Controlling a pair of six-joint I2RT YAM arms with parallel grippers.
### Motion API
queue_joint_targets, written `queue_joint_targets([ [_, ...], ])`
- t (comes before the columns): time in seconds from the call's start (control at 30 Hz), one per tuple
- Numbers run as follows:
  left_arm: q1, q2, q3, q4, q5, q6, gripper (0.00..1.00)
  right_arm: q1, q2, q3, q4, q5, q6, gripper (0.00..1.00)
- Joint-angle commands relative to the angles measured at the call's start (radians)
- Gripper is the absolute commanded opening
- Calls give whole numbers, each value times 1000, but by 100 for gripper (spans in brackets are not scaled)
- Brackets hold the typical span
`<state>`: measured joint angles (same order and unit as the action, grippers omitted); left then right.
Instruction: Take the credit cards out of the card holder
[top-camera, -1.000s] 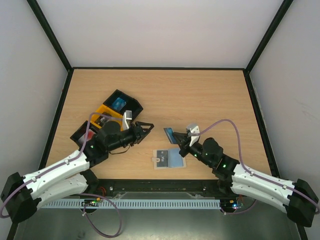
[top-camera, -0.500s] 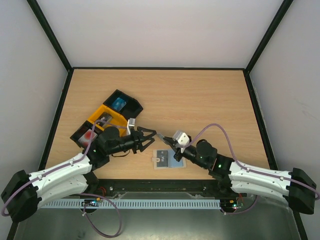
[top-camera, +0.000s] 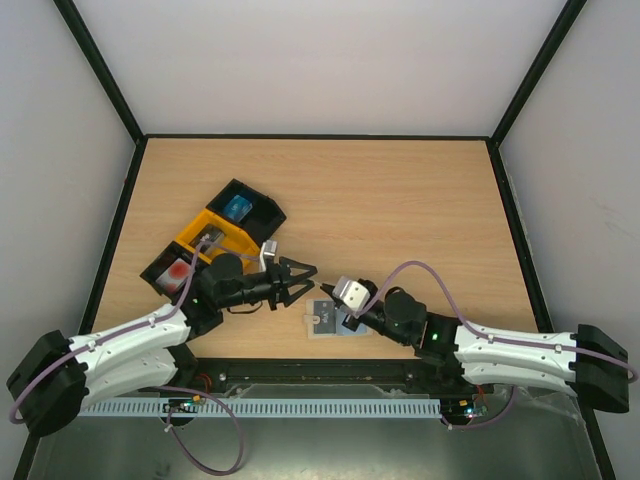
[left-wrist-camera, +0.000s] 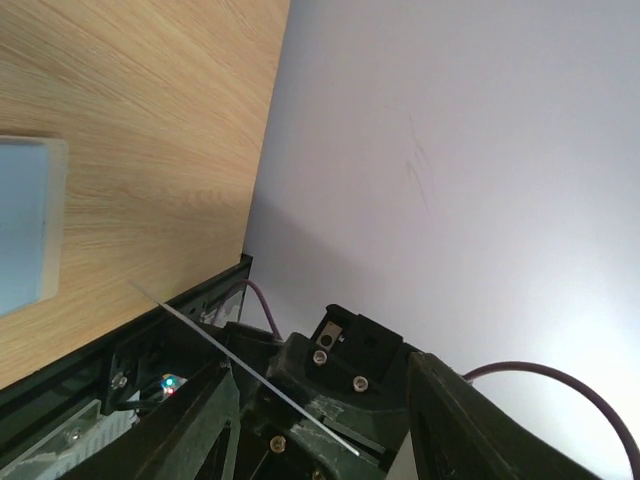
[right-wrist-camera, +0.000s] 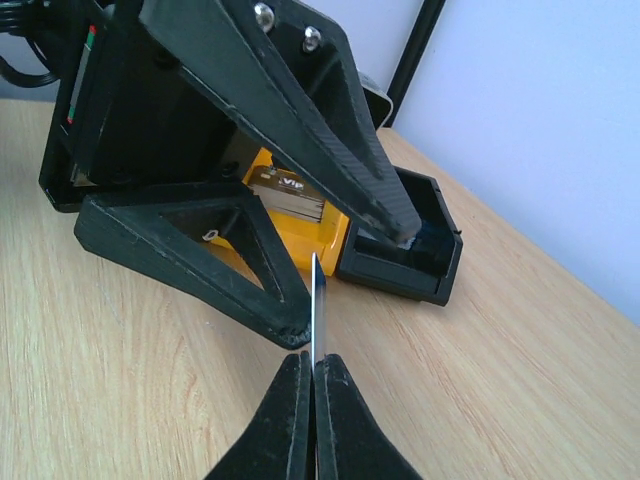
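The pale blue-grey card holder (top-camera: 322, 321) lies flat near the table's front edge, partly under my right arm; a corner of it shows in the left wrist view (left-wrist-camera: 22, 225). My right gripper (top-camera: 324, 287) (right-wrist-camera: 313, 365) is shut on a thin card (right-wrist-camera: 318, 300) seen edge-on, its colour not showing. It holds the card above the table just behind the left part of the holder. My left gripper (top-camera: 303, 282) (left-wrist-camera: 325, 410) is open, with its fingers on either side of that card (left-wrist-camera: 240, 365). One red card (top-camera: 180, 270) lies in a black tray at the left.
A yellow tray (top-camera: 203, 233) and a black tray (top-camera: 262, 212) holding a bright blue item (top-camera: 237, 208) stand at the left, behind my left arm; both show in the right wrist view (right-wrist-camera: 330, 235). Black rails edge the table.
My right gripper has carried the card left. My left gripper has moved right to meet it, and its open fingers now straddle the card.
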<state>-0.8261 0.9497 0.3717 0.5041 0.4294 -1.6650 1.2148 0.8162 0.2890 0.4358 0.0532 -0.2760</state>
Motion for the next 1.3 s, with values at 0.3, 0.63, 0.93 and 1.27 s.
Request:
queue_joint_targets([
  [0.3,2,-10,-56,41,20,-18,16,70,37,-12,73,130,-128,2],
  [0.63,0,-11,-57,89,30,16,3,70,-6,-21,25,120,-87,14],
  [0.93,1,-88,11,-193,-115,192,3,71,-131,-43,-73,151,220,70],
  [1.27,4,-147,171,-533,-480,387,3,69,-202,-13,-258,287,810,98],
])
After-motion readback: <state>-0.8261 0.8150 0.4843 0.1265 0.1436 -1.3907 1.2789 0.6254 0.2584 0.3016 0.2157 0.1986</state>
